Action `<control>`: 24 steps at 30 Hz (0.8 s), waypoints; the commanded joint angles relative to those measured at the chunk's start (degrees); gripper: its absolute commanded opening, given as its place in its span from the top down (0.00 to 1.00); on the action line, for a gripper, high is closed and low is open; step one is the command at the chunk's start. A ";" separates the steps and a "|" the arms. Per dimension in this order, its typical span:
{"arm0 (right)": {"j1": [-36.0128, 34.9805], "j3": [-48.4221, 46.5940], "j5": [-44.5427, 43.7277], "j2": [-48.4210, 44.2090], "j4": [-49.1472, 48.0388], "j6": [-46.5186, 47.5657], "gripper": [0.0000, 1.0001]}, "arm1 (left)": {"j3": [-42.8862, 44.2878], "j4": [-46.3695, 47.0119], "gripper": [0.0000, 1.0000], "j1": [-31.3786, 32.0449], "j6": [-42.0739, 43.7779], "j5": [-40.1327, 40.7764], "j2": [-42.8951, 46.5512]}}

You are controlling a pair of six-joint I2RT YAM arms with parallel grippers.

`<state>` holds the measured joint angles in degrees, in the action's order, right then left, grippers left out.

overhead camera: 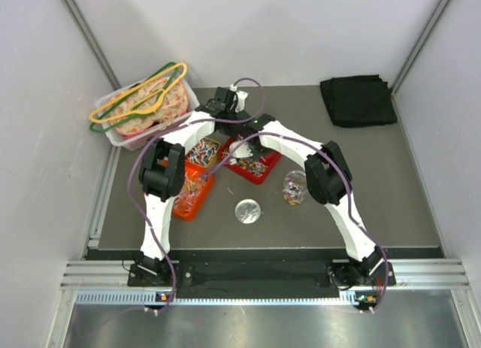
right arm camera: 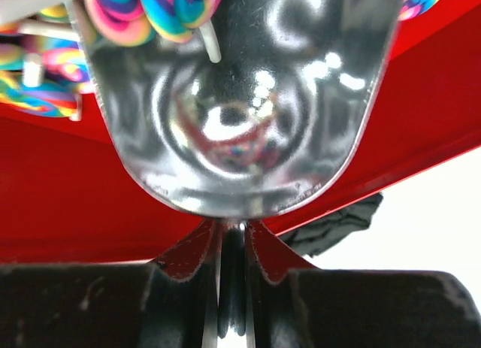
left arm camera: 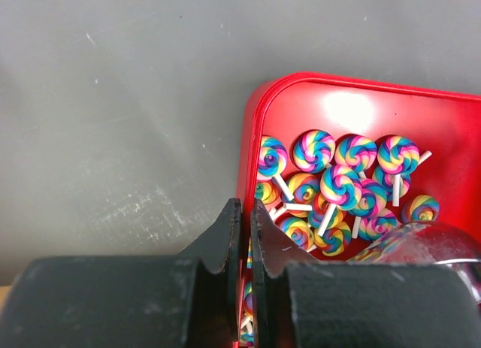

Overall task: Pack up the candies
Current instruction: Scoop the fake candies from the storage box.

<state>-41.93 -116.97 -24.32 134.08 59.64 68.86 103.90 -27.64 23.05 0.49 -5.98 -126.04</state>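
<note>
- Top view: the two arms meet over the red tray (overhead camera: 264, 173) in the middle of the tabletop (overhead camera: 391, 198). Their wrists cover their own tips and much of what lies in the tray.
- The candies (overhead camera: 201, 152) show only as coloured specks. Some are in the orange tray (overhead camera: 188, 205), which is partly under the left arm, some in the red tray, and some in a small clear jar (overhead camera: 294, 189).
- A round shiny lid (overhead camera: 248, 210) lies near the jar. A clear bin (overhead camera: 120, 137) with hangers sits at the far left and a black cloth (overhead camera: 359, 100) at the far right.
- Left wrist view: the left fingers (left arm camera: 229, 231) are clenched to a thin slit. The red tray's left wall runs into it and seems pinched there, though the contact itself is hidden.
- Swirled lollipop candies fill that corner of the tray. A metal scoop (left arm camera: 428, 246) is cut off at the lower right.
- Right wrist view: the right fingers (right arm camera: 210, 246) are clenched on the scoop's thin dark handle.
- The scoop's blurred bowl fills the view, with a few candies at its far end cut off by the top edge. The red tray lies behind it.
</note>
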 commanded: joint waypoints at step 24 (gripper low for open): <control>0.54 9.74 20.36 -5.23 -11.91 -6.19 1.00 | 1.92 11.47 1.00 1.47 -4.98 -3.95 6.33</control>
<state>-40.23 -106.76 -12.01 127.92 51.57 63.33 103.68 -27.18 23.40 0.19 -6.48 -125.82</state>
